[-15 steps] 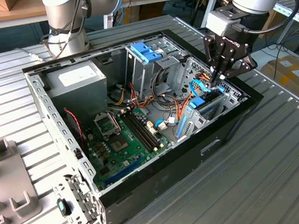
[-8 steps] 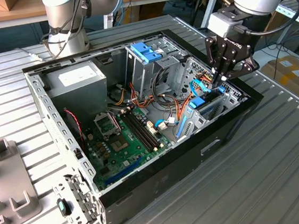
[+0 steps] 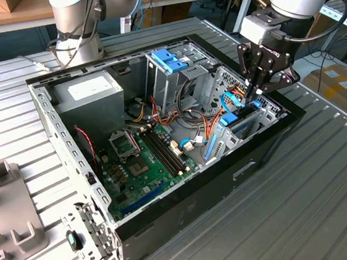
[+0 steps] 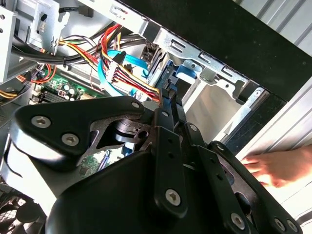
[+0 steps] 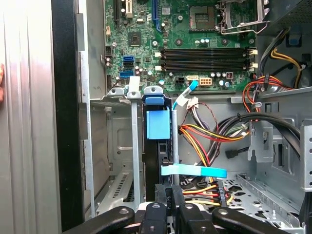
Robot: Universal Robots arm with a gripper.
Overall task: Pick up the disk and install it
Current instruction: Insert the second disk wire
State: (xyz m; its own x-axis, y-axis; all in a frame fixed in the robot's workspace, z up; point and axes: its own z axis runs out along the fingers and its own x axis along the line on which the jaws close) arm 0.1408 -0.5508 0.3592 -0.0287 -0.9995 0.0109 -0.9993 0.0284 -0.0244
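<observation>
The disk stands on edge in a drive bay at the open computer case's end, on the exterior view's right. Its light-blue carrier shows between the bay's grey metal walls. My gripper hangs straight over that bay, with its black fingers drawn together. Their tips come down at the carrier's blue end. Whether they pinch any part of it is hidden.
Orange, yellow and light-blue cables crowd the space beside the bay. The motherboard, grey power supply and tall cage with a blue latch fill the case. A person's hand rests outside the case wall. Grey fixtures sit at the exterior view's left.
</observation>
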